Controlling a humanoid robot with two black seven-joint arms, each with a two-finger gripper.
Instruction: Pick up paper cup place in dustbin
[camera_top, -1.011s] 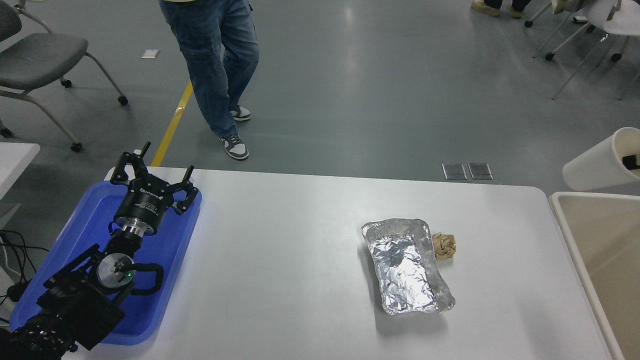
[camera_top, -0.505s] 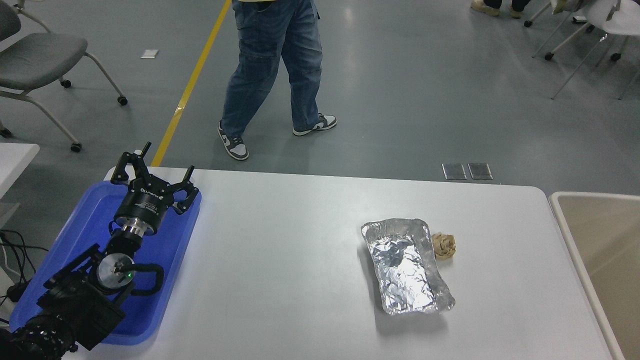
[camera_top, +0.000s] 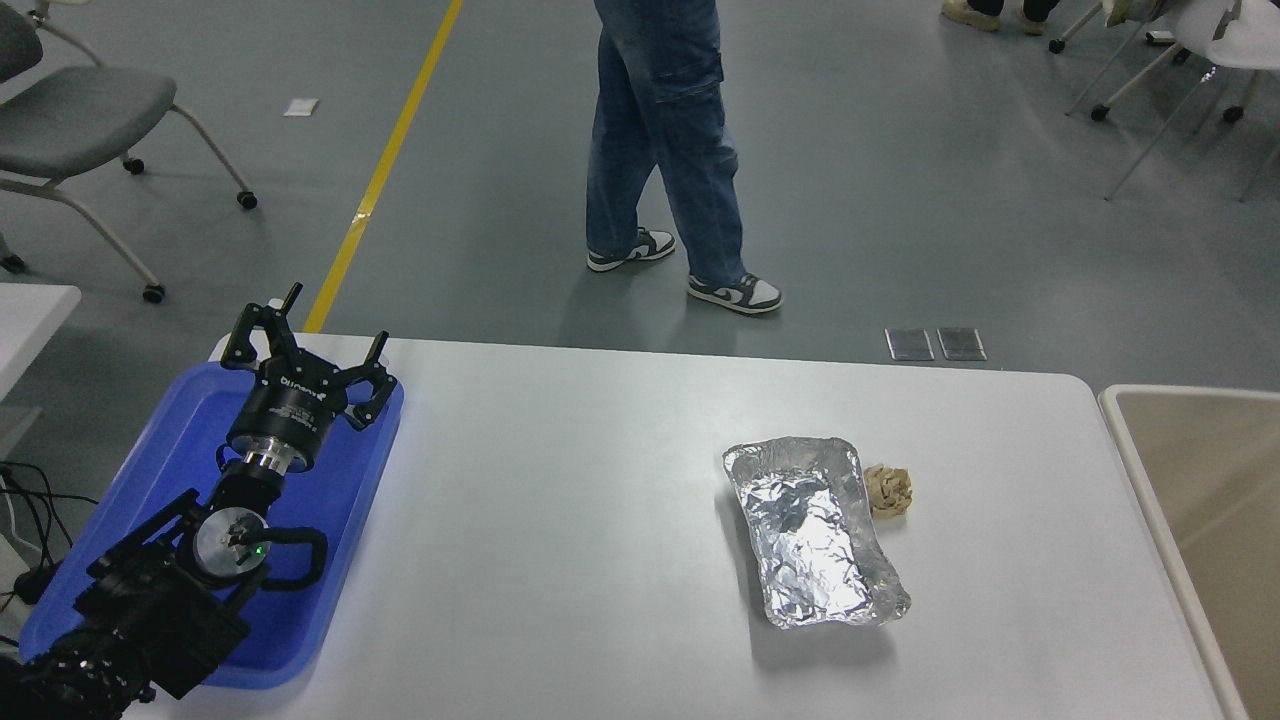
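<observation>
The paper cup is out of view now. The dustbin (camera_top: 1150, 480), a cream-beige bin with a pale rim and tan inside, stands off the table's right edge, partly cut off by the picture. My left gripper (camera_top: 310, 335) is parked over the blue tray at the lower left, fingers spread open and empty. My right arm and gripper are out of view.
A crinkled silver foil tray (camera_top: 815, 530) lies right of the table's middle, with a crumpled brown paper ball (camera_top: 888, 489) touching its right side. A flat blue plastic tray (camera_top: 350, 490) lies at the left. A person in jeans (camera_top: 665, 140) walks past the far side.
The paper cup, held tilted above the dustbin one second ago, has gone from view. The person has walked from left to right. My left arm has not moved.
</observation>
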